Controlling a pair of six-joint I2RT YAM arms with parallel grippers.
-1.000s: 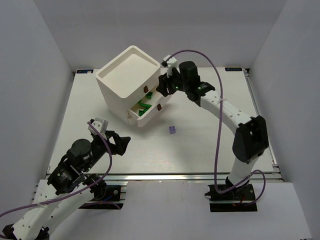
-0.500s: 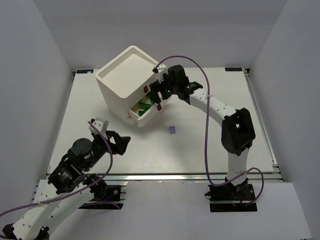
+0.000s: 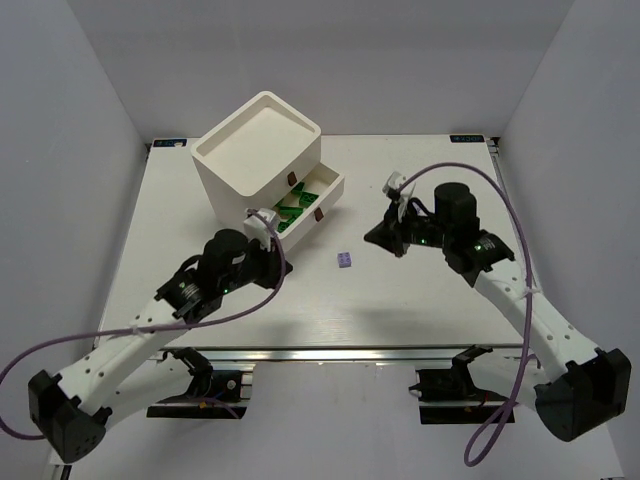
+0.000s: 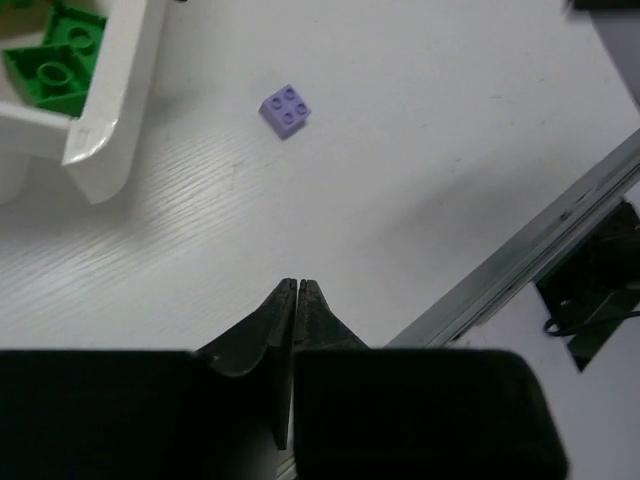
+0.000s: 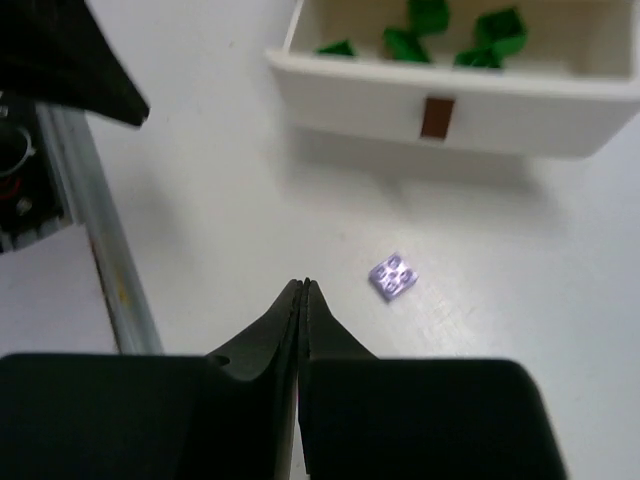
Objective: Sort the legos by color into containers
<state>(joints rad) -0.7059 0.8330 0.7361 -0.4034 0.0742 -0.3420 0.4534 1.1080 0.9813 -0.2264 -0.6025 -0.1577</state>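
Note:
The white cabinet [image 3: 262,150] stands at the back left with one drawer pulled out. Dark green legos [image 3: 290,213] lie in the open lower drawer [image 3: 300,232] and show in both wrist views [image 4: 55,55] [image 5: 470,35]. One pale purple lego [image 3: 345,260] lies alone on the table in front of the drawers, also seen as a small purple brick [image 4: 285,109] [image 5: 394,276]. My left gripper [image 3: 283,266] [image 4: 298,284] hovers shut and empty, left of the purple lego. My right gripper [image 3: 375,237] [image 5: 304,285] is shut and empty, to its right.
The drawer's front wall [image 5: 450,100] carries a red-brown handle [image 5: 436,117], and its corner [image 4: 110,120] juts toward the left gripper. A metal rail [image 4: 530,260] runs along the table's near edge. White walls enclose the table [image 3: 420,300] on three sides.
The right arm pulled back from the cabinet's drawers to the right of the purple lego. The left arm reached forward toward the cabinet. Both grippers went from open to shut.

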